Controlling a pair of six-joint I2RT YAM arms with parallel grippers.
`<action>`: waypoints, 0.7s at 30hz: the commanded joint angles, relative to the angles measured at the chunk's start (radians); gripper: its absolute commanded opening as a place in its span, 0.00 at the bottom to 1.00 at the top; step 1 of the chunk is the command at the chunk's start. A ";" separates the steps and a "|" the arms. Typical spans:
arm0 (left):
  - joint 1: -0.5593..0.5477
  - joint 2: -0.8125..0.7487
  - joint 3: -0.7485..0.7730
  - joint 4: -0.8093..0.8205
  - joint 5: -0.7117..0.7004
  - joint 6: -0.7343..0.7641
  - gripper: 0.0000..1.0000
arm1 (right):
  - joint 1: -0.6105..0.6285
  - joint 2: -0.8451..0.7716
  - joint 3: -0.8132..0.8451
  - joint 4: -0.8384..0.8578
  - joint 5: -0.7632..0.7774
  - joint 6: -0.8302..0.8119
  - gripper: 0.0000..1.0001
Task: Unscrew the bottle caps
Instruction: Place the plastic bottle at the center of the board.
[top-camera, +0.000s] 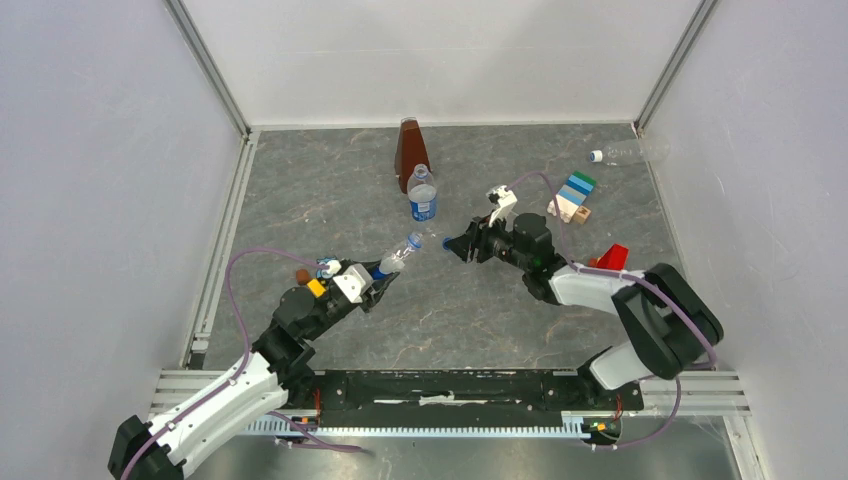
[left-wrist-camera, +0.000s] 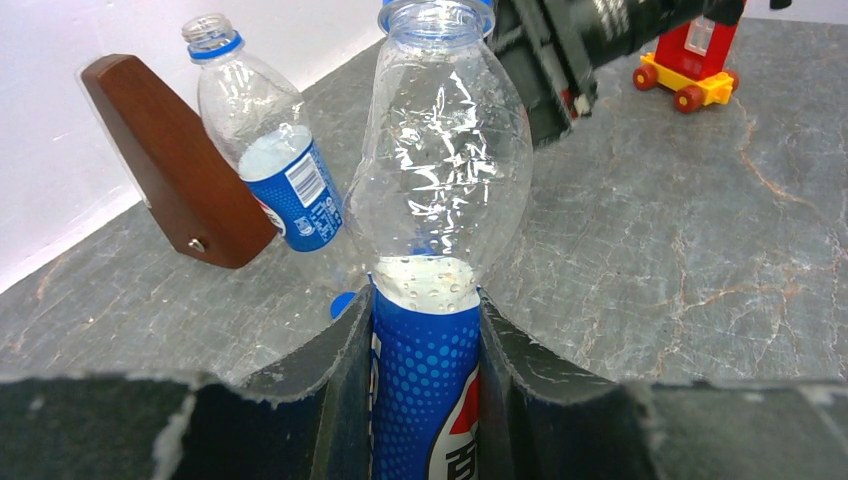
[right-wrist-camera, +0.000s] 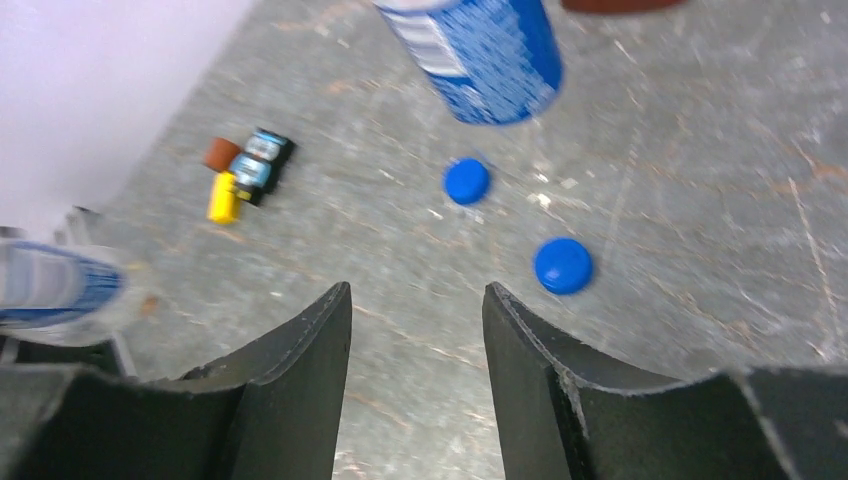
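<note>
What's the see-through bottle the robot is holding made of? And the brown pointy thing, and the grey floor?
The held bottle looks like thin clear plastic: shiny, with crinkly highlights. The brown pointy thing seems polished wood, smooth reddish-brown with a small metal stud. The grey table looks like veined stone or a marble-print sheet.

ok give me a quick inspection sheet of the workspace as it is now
surface: grey marbled tabletop, no spills seen
job's things: blue-labelled clear plastic bottle held tilted; second labelled bottle standing, neck open; small unlabelled clear bottle lying far right, white cap on; two blue round plastic caps loose on the tabletop
clutter: brown pyramid-shaped object; stacked toy blocks; red and yellow wheeled toy; small orange and yellow toy
grippers: left end effector shut on the blue-labelled bottle; right end effector open, empty
cables: purple cable looped beside each arm
surroundings: white walls, aluminium frame posts
</note>
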 joint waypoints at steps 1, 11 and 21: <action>0.004 0.016 0.042 0.036 0.036 -0.020 0.22 | 0.000 -0.110 -0.076 0.247 -0.079 0.119 0.56; 0.004 0.082 0.072 0.019 0.139 -0.016 0.22 | 0.000 -0.303 -0.198 0.582 -0.227 0.299 0.57; 0.004 0.126 0.092 0.056 0.198 -0.058 0.22 | 0.006 -0.354 -0.169 0.545 -0.342 0.300 0.63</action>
